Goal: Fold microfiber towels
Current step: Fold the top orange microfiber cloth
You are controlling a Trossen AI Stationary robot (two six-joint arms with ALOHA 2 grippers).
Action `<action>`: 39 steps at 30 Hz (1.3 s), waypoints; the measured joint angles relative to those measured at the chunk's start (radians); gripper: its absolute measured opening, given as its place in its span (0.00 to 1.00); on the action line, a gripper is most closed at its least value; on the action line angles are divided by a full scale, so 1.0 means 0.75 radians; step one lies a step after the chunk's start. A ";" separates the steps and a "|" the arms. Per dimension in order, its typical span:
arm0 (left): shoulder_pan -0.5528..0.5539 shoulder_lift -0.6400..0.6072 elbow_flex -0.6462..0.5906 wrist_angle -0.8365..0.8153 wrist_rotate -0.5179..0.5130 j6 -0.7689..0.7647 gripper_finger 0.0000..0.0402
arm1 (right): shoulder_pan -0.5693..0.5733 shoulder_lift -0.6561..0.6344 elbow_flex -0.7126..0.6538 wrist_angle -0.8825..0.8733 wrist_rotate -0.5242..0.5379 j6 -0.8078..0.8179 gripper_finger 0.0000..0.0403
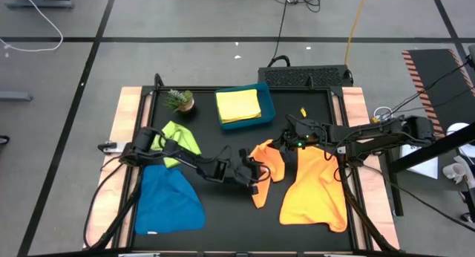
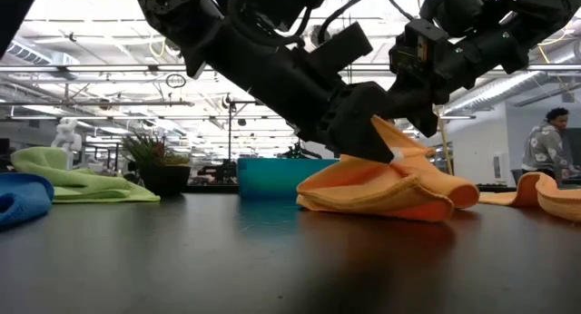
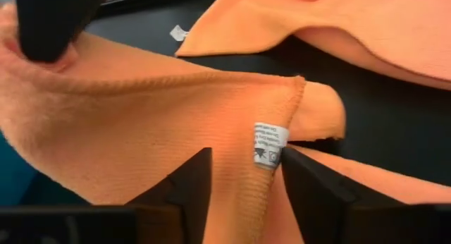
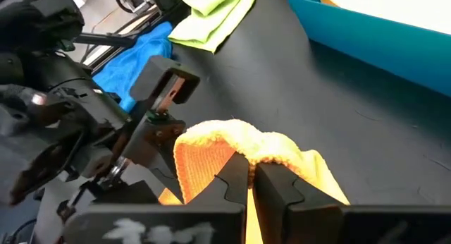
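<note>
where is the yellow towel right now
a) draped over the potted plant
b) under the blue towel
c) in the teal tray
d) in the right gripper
c: in the high view the folded yellow towel lies inside the teal tray at the back of the table, apart from both grippers.

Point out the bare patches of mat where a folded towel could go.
Bare mat lies along the near edge, bordered by the blue towel and the larger orange towel. A smaller patch sits between the potted plant, teal tray and lime green towel. The middle is crowded: both hands work the smaller orange towel.
</note>
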 joint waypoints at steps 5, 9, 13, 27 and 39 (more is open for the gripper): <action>0.022 0.000 -0.001 -0.007 0.093 -0.005 0.28 | 0.000 0.000 0.000 -0.001 0.000 -0.009 0.00; 0.023 0.000 -0.001 -0.032 0.112 0.022 0.17 | 0.000 0.000 0.000 -0.007 0.000 -0.015 0.00; 0.023 -0.001 -0.001 -0.056 0.113 0.026 0.03 | 0.000 0.000 0.000 -0.026 -0.001 -0.052 0.00; 0.022 -0.276 -0.002 -0.490 0.060 -0.006 0.01 | 0.035 -0.010 0.002 -0.120 -0.139 -0.305 0.18; 0.094 -0.385 -0.002 -0.777 0.010 -0.084 0.01 | 0.058 -0.174 0.002 -0.497 -0.095 -0.332 0.36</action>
